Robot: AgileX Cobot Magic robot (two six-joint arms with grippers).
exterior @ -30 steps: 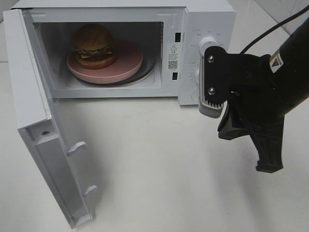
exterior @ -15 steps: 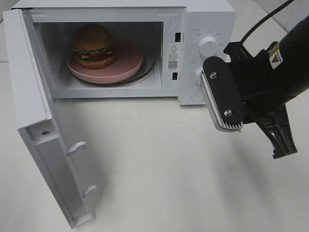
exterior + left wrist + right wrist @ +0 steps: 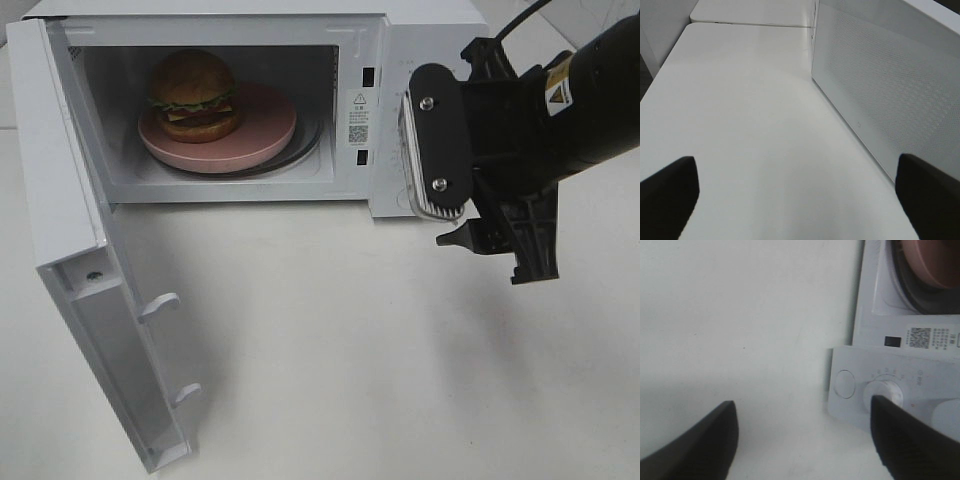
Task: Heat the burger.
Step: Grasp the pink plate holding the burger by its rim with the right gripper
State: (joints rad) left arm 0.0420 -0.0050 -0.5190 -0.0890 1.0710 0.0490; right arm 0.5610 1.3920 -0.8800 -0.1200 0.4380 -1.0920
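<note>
The right gripper (image 3: 803,405) has let go. Its two black fingers (image 3: 695,445) stand wide apart and there is nothing between them. It hangs above the white table (image 3: 350,360), right in front of the button side of the microwave (image 3: 375,40).

The nearest thing to it is a round white knob (image 3: 885,395). In the right wrist view one finger's tip lies over the edge of the knob, but I cannot tell if it touches. Just beside the knob is a flat round button (image 3: 845,384). A bit farther from the gripper is a sticker (image 3: 920,337) with a little square code on it.

Past the sticker is the open inside of the microwave. A round pink plate (image 3: 265,125) lies in there. The burger (image 3: 193,95) sits on the plate, on the side farthest from the right gripper. Its bun is brown and shiny, and green lettuce peeks out. Farthest of all from the gripper, the microwave door (image 3: 60,200) stands wide open.

The left gripper (image 3: 795,160) is spread wide too and holds nothing. It is above the bare table. Close by on one side is a white panel (image 3: 880,85) covered in tiny dots.
</note>
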